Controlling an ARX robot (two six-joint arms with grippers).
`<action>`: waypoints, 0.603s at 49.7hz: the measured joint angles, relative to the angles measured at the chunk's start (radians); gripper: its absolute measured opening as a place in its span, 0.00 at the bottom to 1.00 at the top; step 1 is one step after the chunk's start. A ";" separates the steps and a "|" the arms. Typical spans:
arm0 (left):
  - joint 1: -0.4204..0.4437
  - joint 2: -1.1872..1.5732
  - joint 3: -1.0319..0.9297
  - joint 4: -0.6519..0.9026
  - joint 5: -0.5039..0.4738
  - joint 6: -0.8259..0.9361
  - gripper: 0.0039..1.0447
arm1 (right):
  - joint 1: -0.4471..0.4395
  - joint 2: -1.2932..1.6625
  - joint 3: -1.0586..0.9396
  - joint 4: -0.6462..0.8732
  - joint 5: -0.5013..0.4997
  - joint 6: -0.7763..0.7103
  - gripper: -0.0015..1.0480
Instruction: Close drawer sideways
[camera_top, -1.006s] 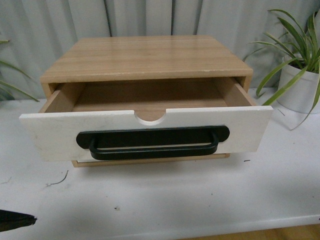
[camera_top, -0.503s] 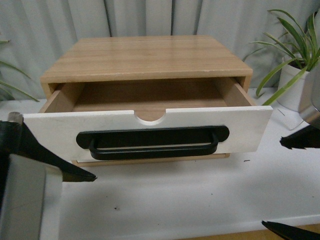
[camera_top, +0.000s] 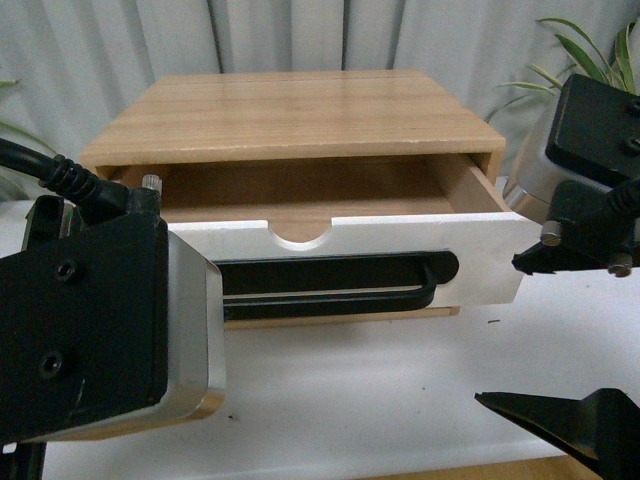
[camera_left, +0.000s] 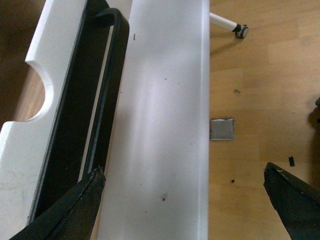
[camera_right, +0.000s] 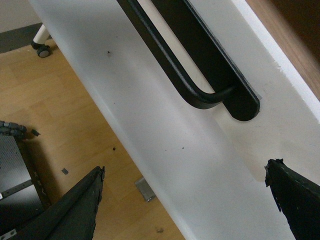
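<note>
The drawer (camera_top: 390, 243) stands pulled out of the wooden cabinet (camera_top: 290, 115); its white front has a semicircular notch and a black bar handle (camera_top: 340, 290). My left arm (camera_top: 100, 330) fills the near left and hides the left end of the drawer front. In the left wrist view my left gripper (camera_left: 184, 172) is open over the white table (camera_left: 160, 100), near the handle (camera_left: 107, 85). My right gripper (camera_top: 497, 332) is open at the drawer front's right end, empty. The right wrist view shows the handle's end (camera_right: 200, 95) and the drawer front (camera_right: 285, 95) beyond its open fingers.
A potted plant (camera_top: 600, 60) stands at the back right behind my right arm. Grey curtains hang behind the cabinet. The table's front edge (camera_top: 400, 455) runs close below the grippers, with wooden floor (camera_left: 260, 75) beneath it.
Both arms have moved into the front view, the left in front of the drawer's left end, the right by its right end. The drawer has not moved.
</note>
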 joint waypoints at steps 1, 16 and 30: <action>0.003 0.002 0.002 0.000 0.000 0.003 0.94 | 0.000 0.005 0.003 0.000 0.000 0.000 0.94; 0.072 0.083 0.051 0.019 -0.020 0.063 0.94 | 0.014 0.119 0.098 0.021 0.026 0.000 0.94; 0.127 0.186 0.127 0.048 0.000 0.095 0.94 | 0.019 0.221 0.172 0.038 0.042 0.009 0.94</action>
